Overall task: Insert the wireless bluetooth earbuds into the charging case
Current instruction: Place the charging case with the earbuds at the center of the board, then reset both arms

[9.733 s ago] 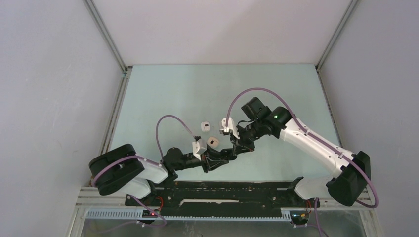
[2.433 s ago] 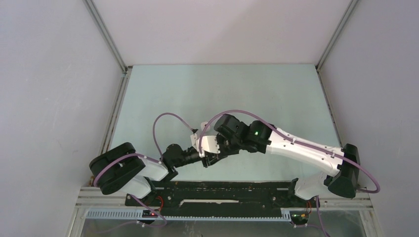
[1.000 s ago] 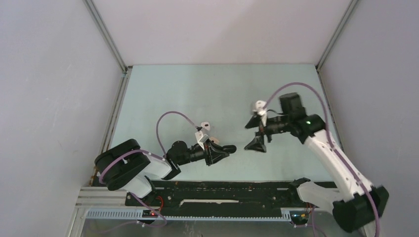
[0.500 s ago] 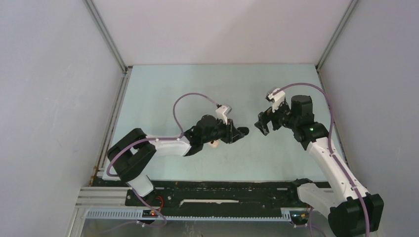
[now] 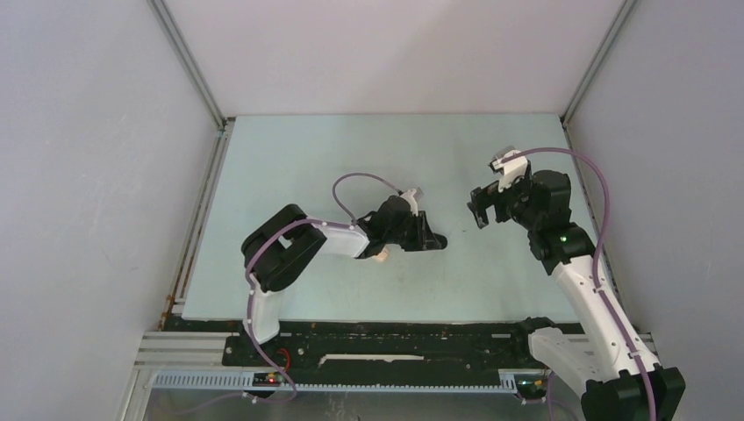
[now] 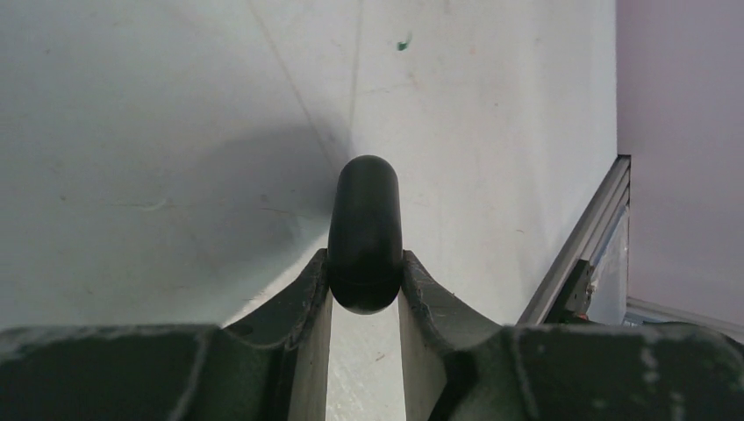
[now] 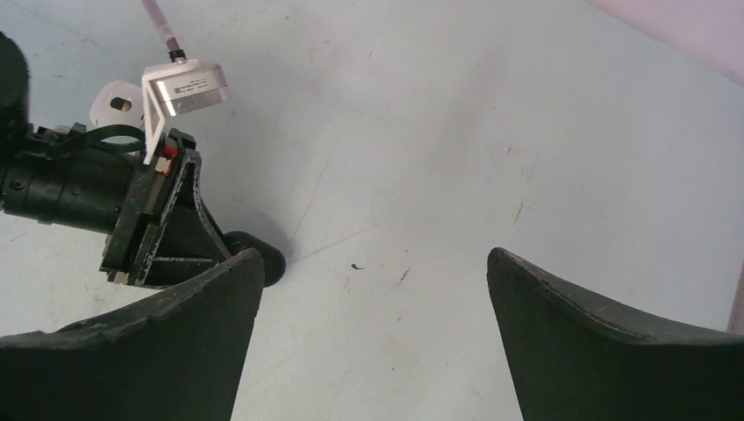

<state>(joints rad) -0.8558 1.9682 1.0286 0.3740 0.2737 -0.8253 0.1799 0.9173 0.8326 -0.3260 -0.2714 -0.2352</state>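
Left hand [image 6: 365, 263] pressed together, pinching a glossy black charging case [image 6: 365, 232] by its flat sides; the case's rounded end projects beyond the fingertips, low over the bench [image 6: 132, 132]. Right hand [image 7: 373, 259] spread wide, holding nothing, facing the left hand and well apart from it. A small white piece [image 7: 114, 101] lies behind the left hand, beside its wrist.
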